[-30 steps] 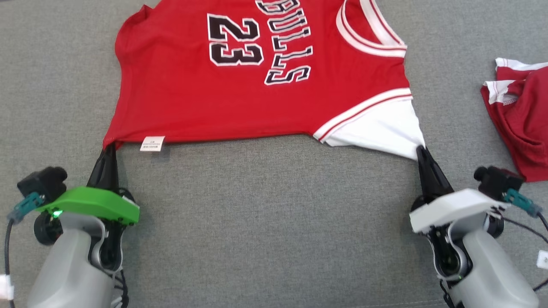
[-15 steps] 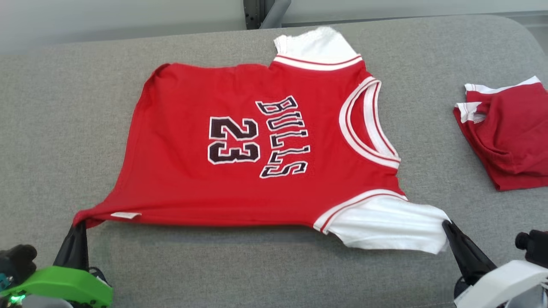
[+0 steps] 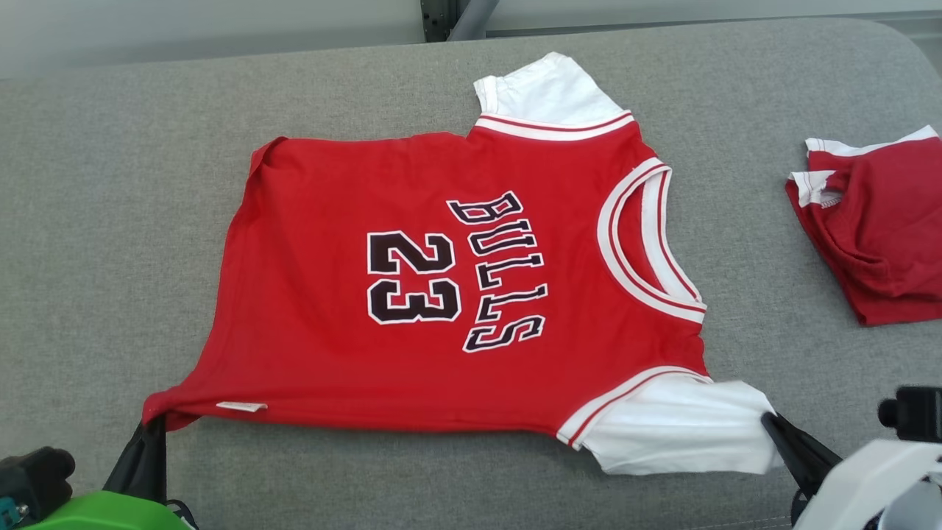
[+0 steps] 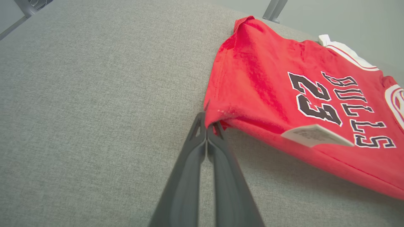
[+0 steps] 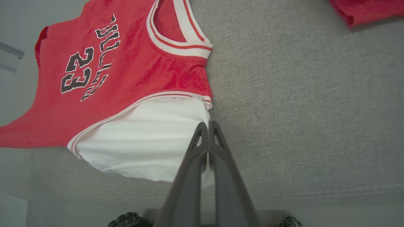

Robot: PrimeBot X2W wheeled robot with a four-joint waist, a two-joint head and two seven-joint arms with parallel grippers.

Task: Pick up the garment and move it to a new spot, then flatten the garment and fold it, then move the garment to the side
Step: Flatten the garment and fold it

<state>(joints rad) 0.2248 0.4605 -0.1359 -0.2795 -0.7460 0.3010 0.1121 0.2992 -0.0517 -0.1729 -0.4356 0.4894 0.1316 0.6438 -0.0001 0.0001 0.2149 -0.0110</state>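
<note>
The red jersey lies face up in the middle of the grey cushion. Its long axis runs 9 to 3 o'clock in the head view, with the collar toward 3 and the hem toward 9. The left gripper is pinched closed on the hem corner at 7 o'clock. The right gripper is clamped on the white sleeve at 5 o'clock. A second red garment sits apart at 3 o'clock.

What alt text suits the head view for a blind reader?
A red Bulls 23 jersey lies spread on a grey surface, its near corners pinched by the left gripper and right gripper. Another red garment lies at right.
</note>
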